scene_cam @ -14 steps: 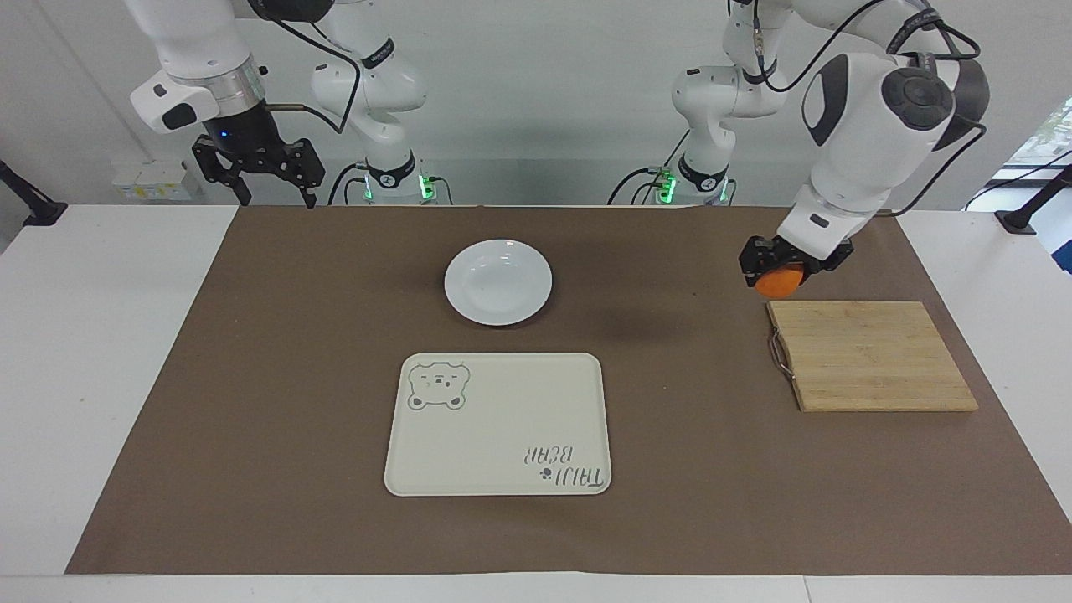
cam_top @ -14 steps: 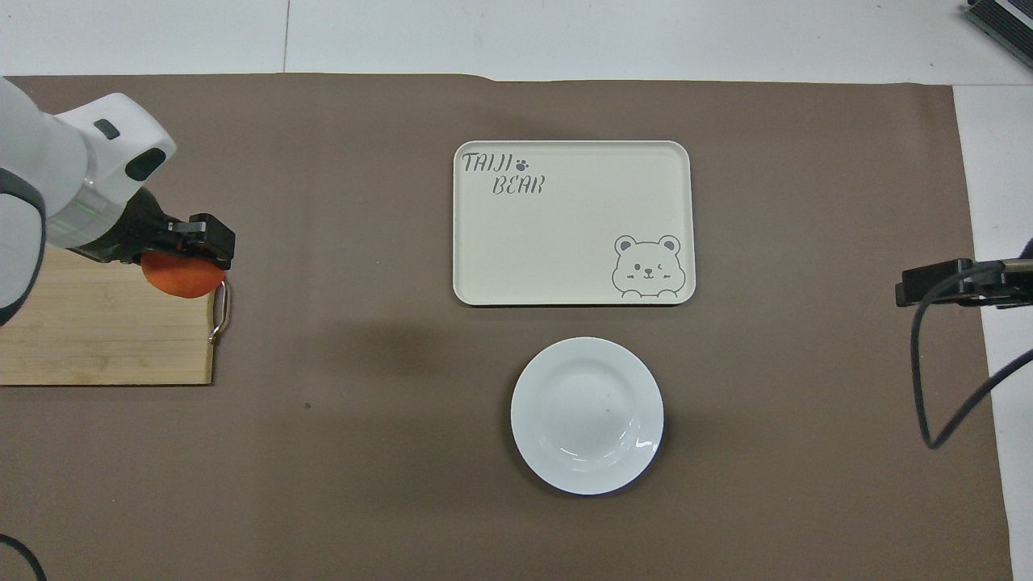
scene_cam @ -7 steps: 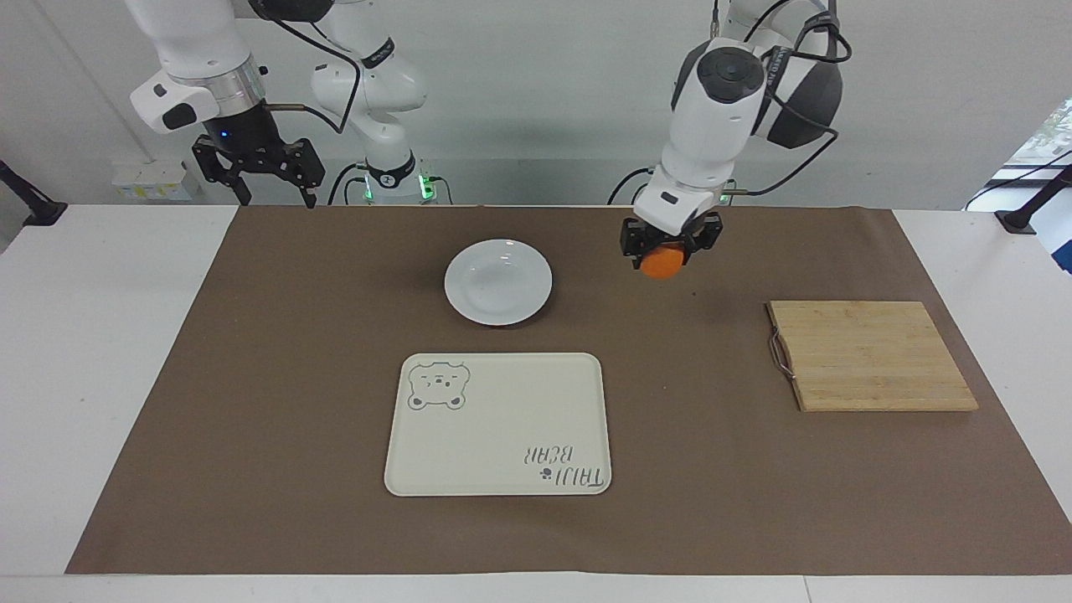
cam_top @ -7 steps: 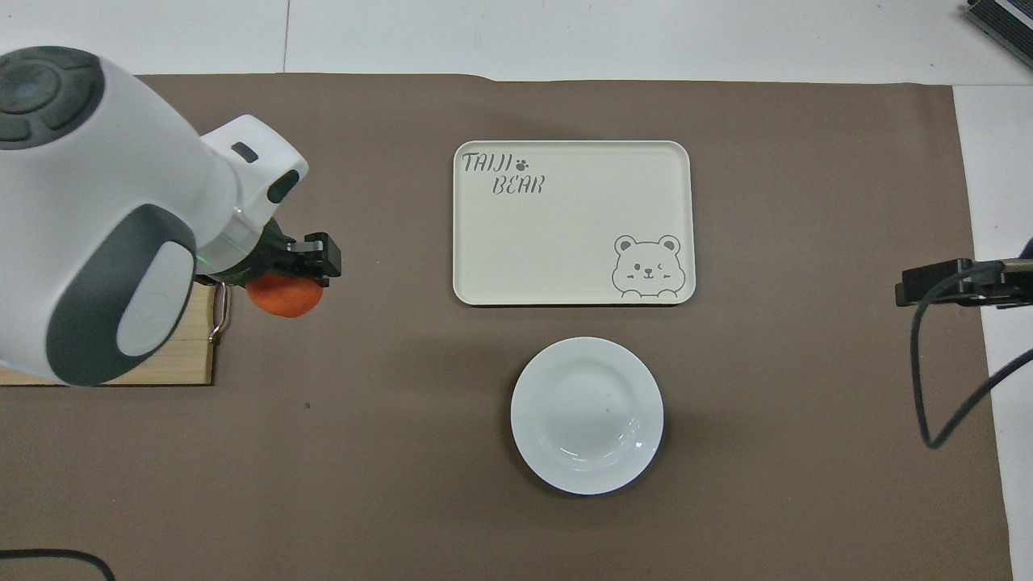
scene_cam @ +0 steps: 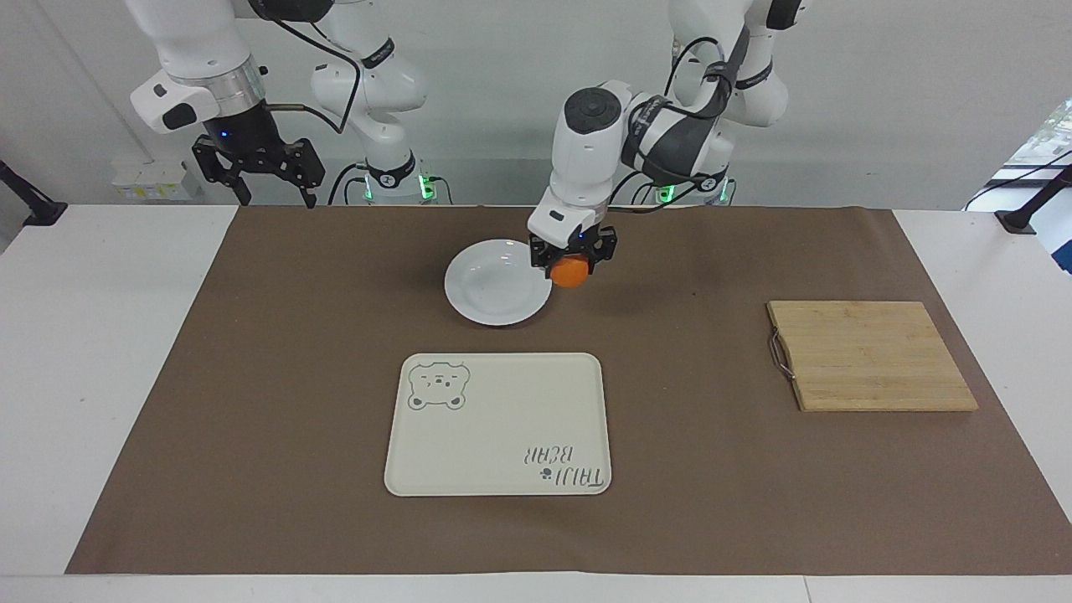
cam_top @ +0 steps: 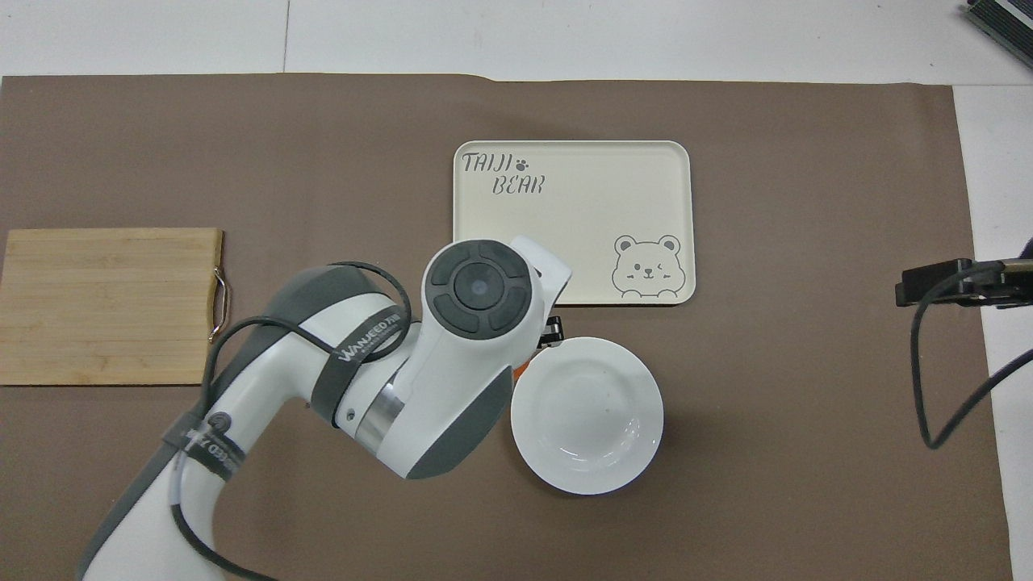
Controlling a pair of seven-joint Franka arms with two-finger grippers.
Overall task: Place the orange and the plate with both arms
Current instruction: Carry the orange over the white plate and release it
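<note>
Two white Franka arms work over a brown mat (scene_cam: 251, 402) on the worktop. The left gripper (scene_cam: 572, 261) hangs in the air at the edge of the round white plate (scene_cam: 494, 289) that faces the left arm's end, its jaws pinching the orange (scene_cam: 570, 273) (from overhead the arm's own wrist hides nearly all of the fruit). The plate lies on the mat, nearer to the robots than the cream bear-print tray (scene_cam: 497, 427), apart from it. A bamboo cutting board (scene_cam: 871, 356) lies bare toward the left arm's end. The right gripper (scene_cam: 255, 172) waits raised over the mat's side edge at its own end, jaws spread and holding nothing.
</note>
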